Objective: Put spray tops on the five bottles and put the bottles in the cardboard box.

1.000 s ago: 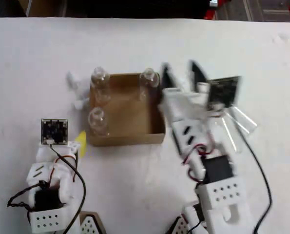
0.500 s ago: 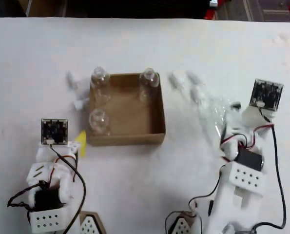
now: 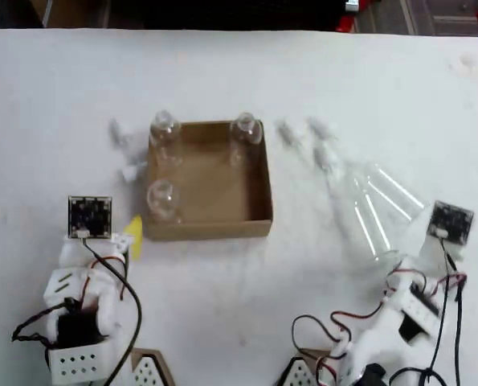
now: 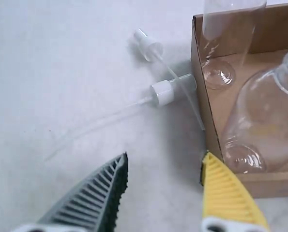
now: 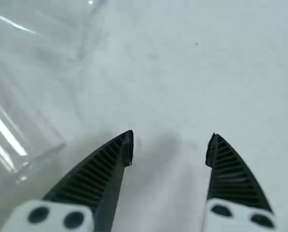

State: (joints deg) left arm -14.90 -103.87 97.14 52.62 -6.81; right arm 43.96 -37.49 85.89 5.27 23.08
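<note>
Both the left gripper (image 4: 164,166) and right gripper (image 5: 170,145) are noted with fingers spread and empty; the bottles (image 3: 375,211) lying toward the counter's (image 3: 222,305) right edge could be rolled away if nudged.

Three bottles (image 3: 160,197) in cardboard box (image 3: 214,228)

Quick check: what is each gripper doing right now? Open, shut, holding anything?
Left gripper: open, holding nothing.
Right gripper: open, holding nothing.
</note>
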